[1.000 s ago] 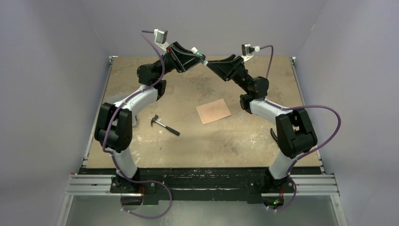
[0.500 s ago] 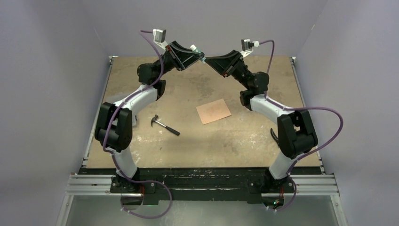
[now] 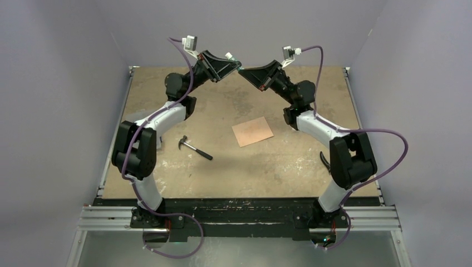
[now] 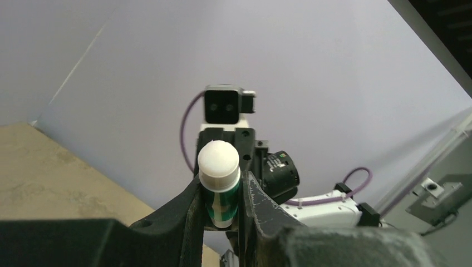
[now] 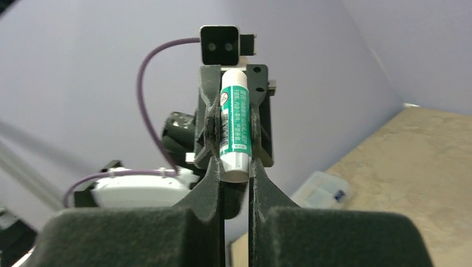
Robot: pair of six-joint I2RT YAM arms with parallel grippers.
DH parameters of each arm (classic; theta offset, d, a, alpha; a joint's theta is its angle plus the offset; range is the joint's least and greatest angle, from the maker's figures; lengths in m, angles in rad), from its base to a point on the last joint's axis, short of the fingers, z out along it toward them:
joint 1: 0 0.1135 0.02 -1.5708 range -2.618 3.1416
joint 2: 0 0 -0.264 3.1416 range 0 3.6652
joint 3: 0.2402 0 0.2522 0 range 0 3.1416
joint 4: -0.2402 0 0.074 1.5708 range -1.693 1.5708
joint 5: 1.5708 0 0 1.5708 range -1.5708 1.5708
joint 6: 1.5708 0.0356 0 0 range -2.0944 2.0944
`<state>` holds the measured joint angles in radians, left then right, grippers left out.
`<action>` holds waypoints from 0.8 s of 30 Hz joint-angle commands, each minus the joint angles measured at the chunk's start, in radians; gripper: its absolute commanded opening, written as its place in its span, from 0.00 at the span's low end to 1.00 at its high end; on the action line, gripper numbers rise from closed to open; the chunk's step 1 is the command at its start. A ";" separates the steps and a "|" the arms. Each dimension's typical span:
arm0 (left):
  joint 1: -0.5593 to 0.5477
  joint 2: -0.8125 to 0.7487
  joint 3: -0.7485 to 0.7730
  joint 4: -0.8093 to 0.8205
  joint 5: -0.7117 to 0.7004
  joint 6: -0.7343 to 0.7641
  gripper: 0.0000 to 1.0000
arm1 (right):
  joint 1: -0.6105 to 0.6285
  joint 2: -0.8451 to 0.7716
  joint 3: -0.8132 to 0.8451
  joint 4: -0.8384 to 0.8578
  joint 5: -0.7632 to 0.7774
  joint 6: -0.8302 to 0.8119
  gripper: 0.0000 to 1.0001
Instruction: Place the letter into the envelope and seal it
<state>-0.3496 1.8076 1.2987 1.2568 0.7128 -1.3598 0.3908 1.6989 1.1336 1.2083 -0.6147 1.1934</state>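
High over the far end of the worktop (image 3: 267, 167), both arms are meeting tip to tip. The left claw (image 4: 221, 189) is pinching the green body of a glue stick (image 5: 234, 119), and the right claw (image 5: 235, 164) is closed just beside its white end. The pink letter (image 3: 252, 132) is lying flat mid-worktop, well apart from a small hammer (image 3: 194, 148).
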 commanded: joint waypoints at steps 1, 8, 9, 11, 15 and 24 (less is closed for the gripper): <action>-0.012 -0.078 0.023 -0.196 -0.052 0.079 0.00 | 0.019 -0.074 0.069 -0.308 0.040 -0.367 0.00; -0.012 -0.075 0.218 -0.829 -0.047 0.215 0.00 | 0.116 -0.116 0.183 -0.706 0.424 -1.164 0.00; -0.012 -0.067 0.250 -0.916 -0.048 0.228 0.00 | 0.133 -0.114 0.196 -0.730 0.482 -1.266 0.00; -0.012 -0.049 0.294 -1.034 -0.039 0.237 0.00 | 0.169 -0.114 0.209 -0.749 0.596 -1.417 0.00; -0.012 -0.031 0.337 -1.130 -0.034 0.250 0.00 | 0.208 -0.107 0.213 -0.742 0.734 -1.628 0.00; -0.012 -0.027 0.378 -1.228 -0.058 0.332 0.00 | 0.296 -0.095 0.187 -0.678 0.969 -1.837 0.25</action>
<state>-0.3351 1.7859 1.6474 0.1123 0.5884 -1.0981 0.6888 1.6138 1.3022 0.4774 0.2016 -0.5308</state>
